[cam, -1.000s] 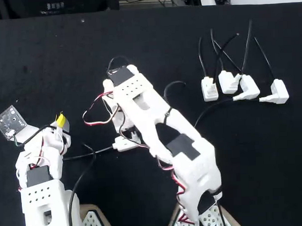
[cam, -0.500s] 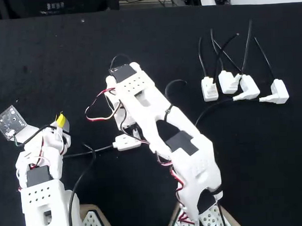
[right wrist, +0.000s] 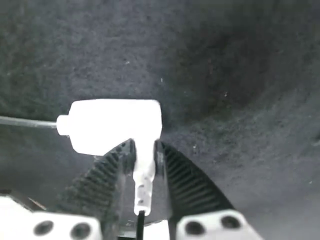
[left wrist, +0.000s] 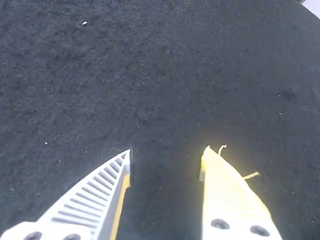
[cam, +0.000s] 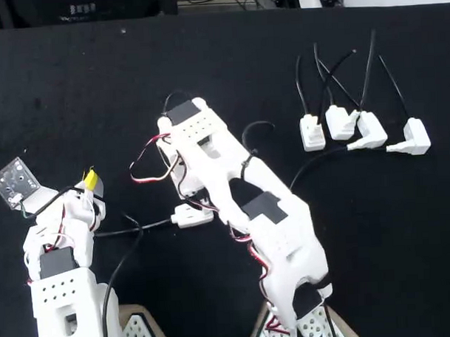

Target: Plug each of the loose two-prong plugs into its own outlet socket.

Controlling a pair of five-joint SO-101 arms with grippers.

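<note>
Plug [right wrist: 115, 125] clamped in right pincer [right wrist: 144, 149]

The white plug [cam: 188, 215] is half covered by the right arm [cam: 241, 205] in the high view, so its prongs are not made out. In the right wrist view its cable [right wrist: 25, 121] is cut by the picture edge. Its narrow end is masked between the right gripper [right wrist: 144, 146] fingers. The plug-and-socket cluster [cam: 340, 122] is too small: mated or loose cannot be told. The left gripper [left wrist: 166, 151] is cropped behind its fingertips.

There are 2 arms [cam: 209, 150] [cam: 61, 252], 5 white corded plug pieces [cam: 312, 132] [cam: 340, 122] [cam: 371, 130] [cam: 416, 137] [cam: 190, 214] and 1 black table [cam: 96, 84].
</note>
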